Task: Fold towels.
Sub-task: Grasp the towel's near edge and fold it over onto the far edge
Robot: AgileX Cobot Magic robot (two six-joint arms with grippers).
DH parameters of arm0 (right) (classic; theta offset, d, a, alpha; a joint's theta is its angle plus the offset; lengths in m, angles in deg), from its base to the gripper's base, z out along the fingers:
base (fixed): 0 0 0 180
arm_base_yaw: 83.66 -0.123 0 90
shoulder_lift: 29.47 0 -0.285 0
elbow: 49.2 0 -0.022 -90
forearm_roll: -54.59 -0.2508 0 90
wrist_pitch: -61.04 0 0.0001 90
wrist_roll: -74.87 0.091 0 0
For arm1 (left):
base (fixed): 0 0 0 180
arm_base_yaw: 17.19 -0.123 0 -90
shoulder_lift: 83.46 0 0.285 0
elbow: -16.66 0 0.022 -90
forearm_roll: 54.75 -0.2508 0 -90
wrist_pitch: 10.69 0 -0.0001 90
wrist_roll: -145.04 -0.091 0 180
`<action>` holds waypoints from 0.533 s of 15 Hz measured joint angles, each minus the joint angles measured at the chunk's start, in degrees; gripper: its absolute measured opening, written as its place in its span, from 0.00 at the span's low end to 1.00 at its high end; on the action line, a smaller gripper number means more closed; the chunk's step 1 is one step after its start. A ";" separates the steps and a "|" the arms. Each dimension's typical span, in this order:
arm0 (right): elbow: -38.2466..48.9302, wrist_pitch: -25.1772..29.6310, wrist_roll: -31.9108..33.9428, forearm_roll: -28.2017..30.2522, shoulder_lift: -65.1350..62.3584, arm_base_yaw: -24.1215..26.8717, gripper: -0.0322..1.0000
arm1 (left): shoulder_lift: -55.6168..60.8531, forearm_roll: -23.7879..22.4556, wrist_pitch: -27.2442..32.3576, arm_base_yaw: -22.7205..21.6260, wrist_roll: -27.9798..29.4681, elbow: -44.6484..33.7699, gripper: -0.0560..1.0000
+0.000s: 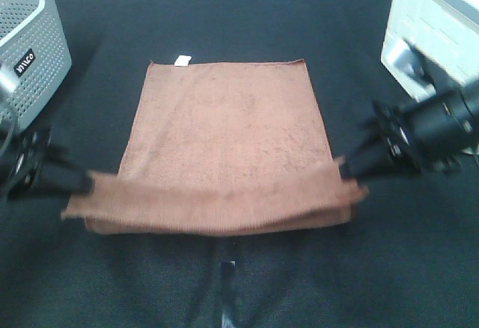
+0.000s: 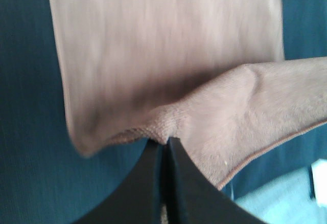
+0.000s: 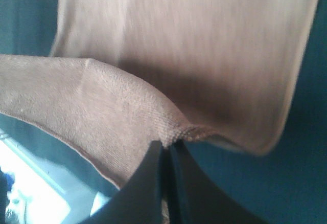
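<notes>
Left gripper (image 2: 164, 141) and right gripper (image 3: 166, 144) clamp the near corners of the towel (image 1: 224, 118).
Motion blur smears both from above; the tips are buried in lifted cloth.

light: was bright and even | exposure: white box (image 1: 434, 28) by the tabletop's (image 1: 224, 13) far right corner was washed out | blur: left arm (image 1: 45, 174) and right arm (image 1: 430, 129) were smeared in the high view; wrist views were soft, towel (image 1: 228, 133) weave streaked | shadow: dark band lay under the towel's raised fold
</notes>
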 joint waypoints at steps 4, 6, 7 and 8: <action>-17.99 2.86 0.86 0.46 12.03 0.00 0.03 | -10.49 0.00 -4.13 0.00 0.06 14.09 0.05; -22.35 3.09 1.89 0.86 15.07 0.00 0.03 | -12.78 -0.06 -5.27 0.00 0.06 17.42 0.05; -28.76 3.32 4.01 2.41 19.71 0.00 0.03 | -16.44 -0.23 -6.53 0.00 0.06 22.98 0.05; -30.71 3.38 5.04 2.92 20.91 0.00 0.03 | -19.08 -0.29 -6.93 0.00 0.06 27.04 0.05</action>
